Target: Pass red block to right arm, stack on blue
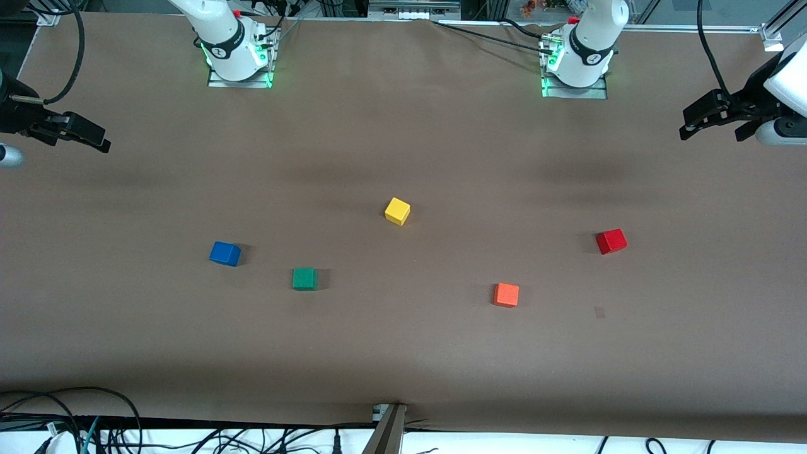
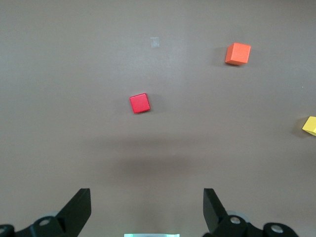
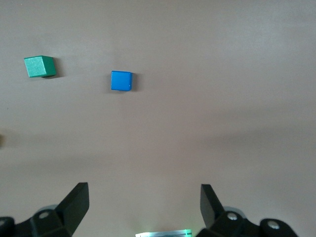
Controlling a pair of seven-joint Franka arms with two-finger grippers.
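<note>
Toward the left arm's end, red block [image 1: 611, 241] lies below the spread-fingered left gripper [image 1: 711, 123], at its seven o'clock; right gripper [image 1: 70, 131], likewise released, waits.

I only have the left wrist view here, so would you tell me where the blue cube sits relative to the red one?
Observer: The blue cube lies toward the right arm's end of the table; the red block lies toward the left arm's end.
Operator: Thanks. What lies beside the blue one?
Observer: A green cube, slightly nearer the front camera.
Operator: Is the right gripper ready?
Observer: The right gripper is open and holds nothing, up at its end of the table.
Operator: And the left gripper's position overall?
Observer: The left gripper hangs open at its own table end.
</note>
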